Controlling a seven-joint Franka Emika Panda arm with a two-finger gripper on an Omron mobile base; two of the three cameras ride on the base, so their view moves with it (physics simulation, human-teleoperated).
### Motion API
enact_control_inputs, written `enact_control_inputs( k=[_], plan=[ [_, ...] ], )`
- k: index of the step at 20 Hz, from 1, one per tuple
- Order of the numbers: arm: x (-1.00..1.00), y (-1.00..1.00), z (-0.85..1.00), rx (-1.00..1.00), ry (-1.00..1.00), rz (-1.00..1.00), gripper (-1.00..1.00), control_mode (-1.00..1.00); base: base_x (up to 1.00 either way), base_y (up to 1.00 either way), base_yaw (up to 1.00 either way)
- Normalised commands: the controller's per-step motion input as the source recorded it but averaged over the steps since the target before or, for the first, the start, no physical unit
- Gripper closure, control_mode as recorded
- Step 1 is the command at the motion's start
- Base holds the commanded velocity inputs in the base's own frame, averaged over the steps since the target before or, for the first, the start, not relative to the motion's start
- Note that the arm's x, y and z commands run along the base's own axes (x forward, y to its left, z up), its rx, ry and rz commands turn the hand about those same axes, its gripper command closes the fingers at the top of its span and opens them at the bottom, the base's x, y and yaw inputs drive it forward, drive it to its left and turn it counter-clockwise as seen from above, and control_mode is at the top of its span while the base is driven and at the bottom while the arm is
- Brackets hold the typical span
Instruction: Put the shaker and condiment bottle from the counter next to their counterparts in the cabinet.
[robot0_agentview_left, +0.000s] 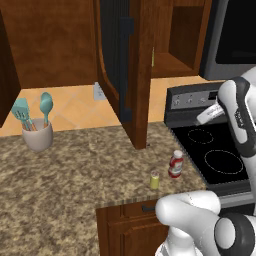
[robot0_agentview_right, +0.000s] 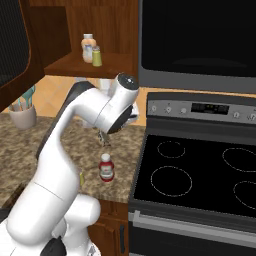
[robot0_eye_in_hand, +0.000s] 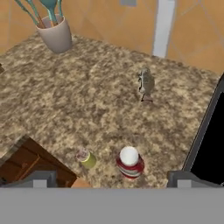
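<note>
- A beige utensil crock (robot0_agentview_left: 37, 136) holding teal spatulas stands at the left of the speckled worktop (robot0_agentview_left: 65, 185), against the tiled wall.
- The reddish-brown wall cabinet (robot0_agentview_left: 50, 40) hangs above; its door (robot0_agentview_left: 120, 70), with a dark vertical bar handle, stands swung open toward the camera.
- From the right base view, the open cabinet's shelf (robot0_agentview_right: 90, 67) carries a pale bottle (robot0_agentview_right: 88, 46) and a yellow-green shaker (robot0_agentview_right: 97, 56) just beside each other.
- The shaker (robot0_agentview_left: 155, 180) of the task, yellow-green with a grey cap, stands upright near the worktop's front edge, above the wooden drawers.
- Just to its right and apart from it stands the red condiment bottle (robot0_agentview_left: 175, 164), upright, white cap up, close to the edge of the stove.
- The black glass cooktop (robot0_agentview_left: 215, 155) lies to the right, with its control panel behind and a dark microwave above.
- The pincer (robot0_agentview_right: 104, 138) hangs over the worktop above the condiment bottle, holding nothing; in the hand view its two finger tips (robot0_eye_in_hand: 39, 180) stand wide apart, with shaker and bottle both lying between them, well below.
</note>
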Motion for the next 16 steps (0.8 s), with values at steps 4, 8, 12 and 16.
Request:
enact_control_inputs(
  k=[4,8,12,16],
  plan=[
    [-0.06,-0.17,-0.06,0.0,-0.09,0.4,-1.0,-1.0,0.0,0.0,0.0],
    [-0.01,-0.08,-0.14,0.0,-0.07,0.42,-1.0,-1.0,0.0,0.0,0.0],
    [-0.01,-0.1,-0.15,0.01,-0.08,0.39,-1.0,-1.0,0.0,0.0,0.0],
    [-0.13,-0.01,-0.14,0.0,-0.1,0.36,-1.0,-1.0,0.0,0.0,0.0]
  ],
)
